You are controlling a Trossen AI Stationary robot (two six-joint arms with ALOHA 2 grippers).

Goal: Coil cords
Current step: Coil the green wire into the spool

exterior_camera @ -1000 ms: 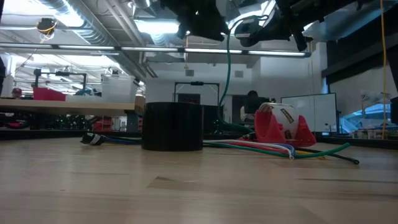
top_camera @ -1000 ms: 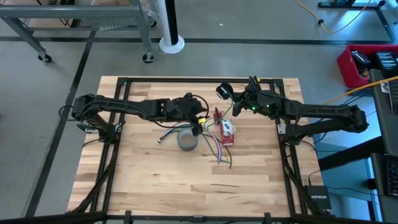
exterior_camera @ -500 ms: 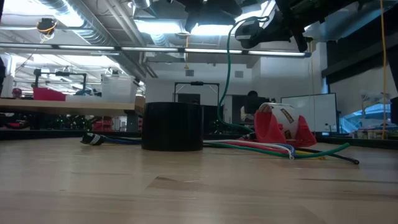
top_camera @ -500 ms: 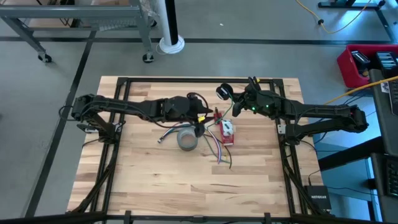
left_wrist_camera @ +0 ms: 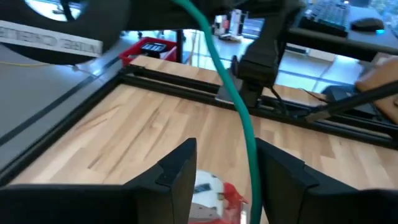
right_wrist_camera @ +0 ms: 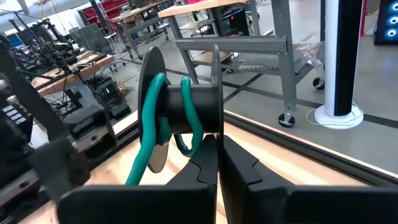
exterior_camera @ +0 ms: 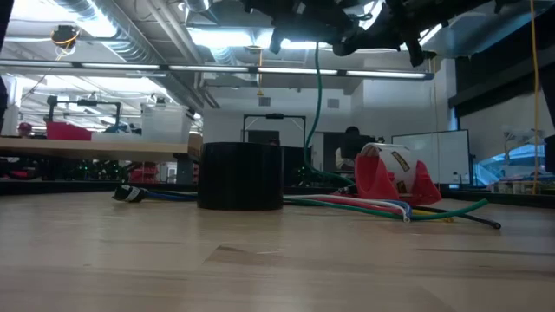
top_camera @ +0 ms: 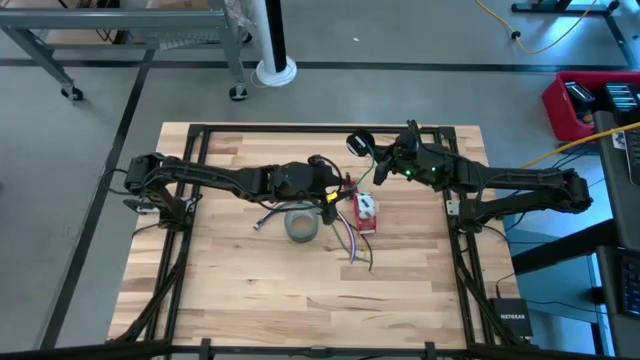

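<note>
**A:** Which step is this?

**B:** Winding, I'd say. The right hand [right_wrist_camera: 217, 163] is clamped shut on the rim of a small black plastic spool [right_wrist_camera: 180, 106], held up off the light wooden bench [top_camera: 230, 270]. A couple of turns of thin green cord [right_wrist_camera: 152, 112] already sit on its hub.

**A:** And the rest of the cord?

**B:** It drops from the spool towards the bench. In the left wrist view it passes straight through the gap between the left hand's [left_wrist_camera: 224, 171] two dark fingers [left_wrist_camera: 180, 168]. That hand stands partly open and grips nothing; the cord runs between the fingers, nearer one of them, but whether it touches I can't tell.

**A:** What lies under the left hand?

**B:** A red plastic tape dispenser with a white roll [top_camera: 365, 212] just below it, a grey roll of tape [top_camera: 302, 226] close beside, and a loose fan of coloured wires [top_camera: 352, 242] spread on the bench a little past the dispenser.

**A:** So the next move?

**B:** Probably the left hand closes lightly on the green cord to guide it, then carries it around the spool for another turn. It calls for steady tension without dragging the dispenser.
</note>
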